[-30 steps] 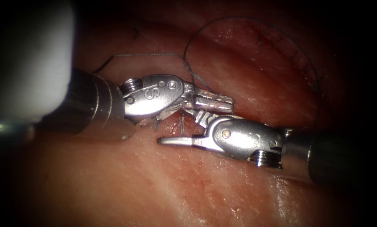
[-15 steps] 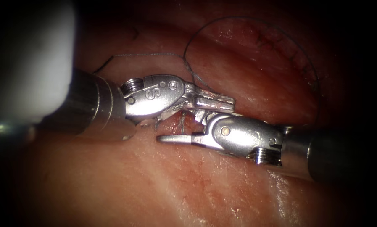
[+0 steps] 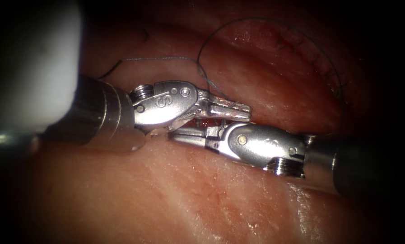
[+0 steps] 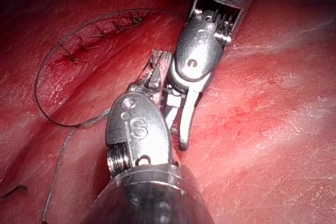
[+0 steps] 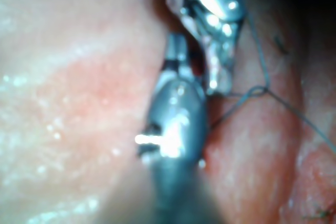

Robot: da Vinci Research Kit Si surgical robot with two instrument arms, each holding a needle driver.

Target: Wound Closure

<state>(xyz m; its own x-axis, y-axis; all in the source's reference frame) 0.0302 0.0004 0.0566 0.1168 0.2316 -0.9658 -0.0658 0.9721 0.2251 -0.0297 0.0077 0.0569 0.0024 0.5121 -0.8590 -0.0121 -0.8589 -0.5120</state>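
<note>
the tissue (image 3: pixel 202 199) carries a row of finished stitches (image 4: pixel 100 35) on a separate line from the cut under the tools, with that cut still partly unclosed; its surface is wet and glistening. a long loop of thread (image 3: pixel 274 27) lies over the stitched part. the left tool (image 3: pixel 225 107) shows its jaws pressed together, the right tool (image 3: pixel 188 134) lies just under it with jaw state and contents not discernible, and the needle is not identifiable.

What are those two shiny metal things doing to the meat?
Two robot tools are practising sewing up a cut in the tissue. The left tool and the right tool sit close together, side by side over the cut. Dark thread loops across the tissue behind them, near some finished stitches. I can't tell where the needle is or what either tool holds.
</note>
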